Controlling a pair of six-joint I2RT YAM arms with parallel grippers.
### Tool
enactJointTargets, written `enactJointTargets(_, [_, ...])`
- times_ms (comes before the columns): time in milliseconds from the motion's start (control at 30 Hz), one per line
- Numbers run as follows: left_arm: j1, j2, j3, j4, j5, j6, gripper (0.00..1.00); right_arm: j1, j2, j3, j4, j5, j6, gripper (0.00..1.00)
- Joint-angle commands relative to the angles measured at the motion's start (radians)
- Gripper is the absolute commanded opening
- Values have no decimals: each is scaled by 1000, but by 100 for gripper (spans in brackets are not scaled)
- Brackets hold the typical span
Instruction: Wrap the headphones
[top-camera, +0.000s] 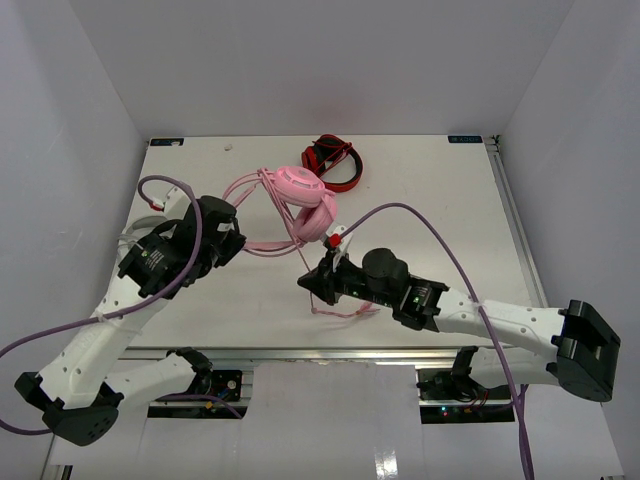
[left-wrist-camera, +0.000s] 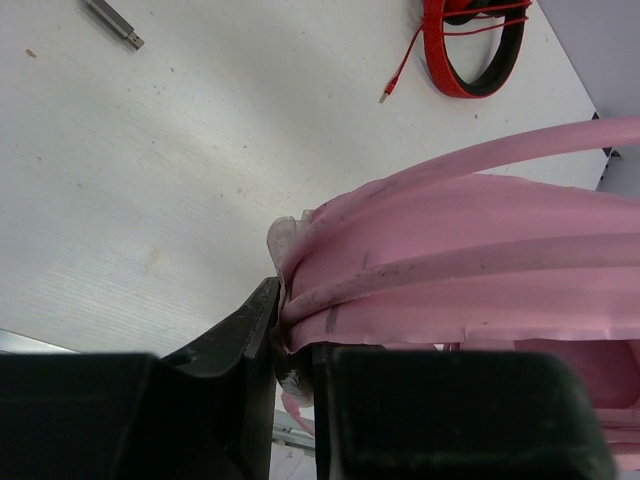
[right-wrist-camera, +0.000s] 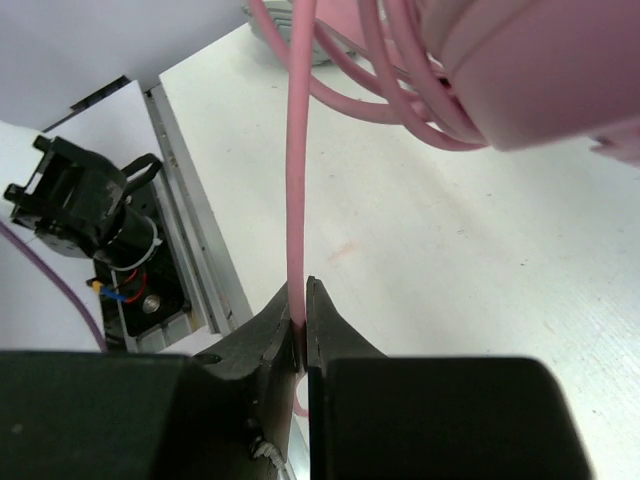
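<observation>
The pale pink headphones (top-camera: 303, 188) are held up above mid-table, with the thin pink cable (top-camera: 243, 184) looped around the headband. My left gripper (top-camera: 240, 243) is shut on the pink headband (left-wrist-camera: 470, 270), with cable turns lying over it; its jaws (left-wrist-camera: 295, 320) clamp the band's end. My right gripper (top-camera: 308, 283) sits just in front of the lower ear cup (top-camera: 318, 224) and is shut on the cable (right-wrist-camera: 296, 190), which runs taut from the jaws (right-wrist-camera: 302, 300) up toward the ear cup (right-wrist-camera: 540, 70). A slack cable tail (top-camera: 338, 311) lies below the right gripper.
Red-and-black headphones (top-camera: 333, 160) lie behind the pink ones and also show in the left wrist view (left-wrist-camera: 470, 50). Light grey-white headphones (top-camera: 140, 228) sit partly under my left arm. A small metal plug (left-wrist-camera: 112, 22) lies on the table. The table's front rail (right-wrist-camera: 195, 250) is close.
</observation>
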Motion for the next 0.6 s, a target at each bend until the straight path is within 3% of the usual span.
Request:
enactJointTargets(0, [10, -45, 67, 67, -35, -109, 0, 24, 15, -9, 12, 119, -30, 11])
enactJointTargets(367, [8, -59, 87, -24, -21, -191, 0, 63, 82, -88, 164, 373, -9, 8])
enactJointTargets(567, [8, -65, 76, -25, 10, -197, 0, 64, 161, -124, 279, 428, -13, 11])
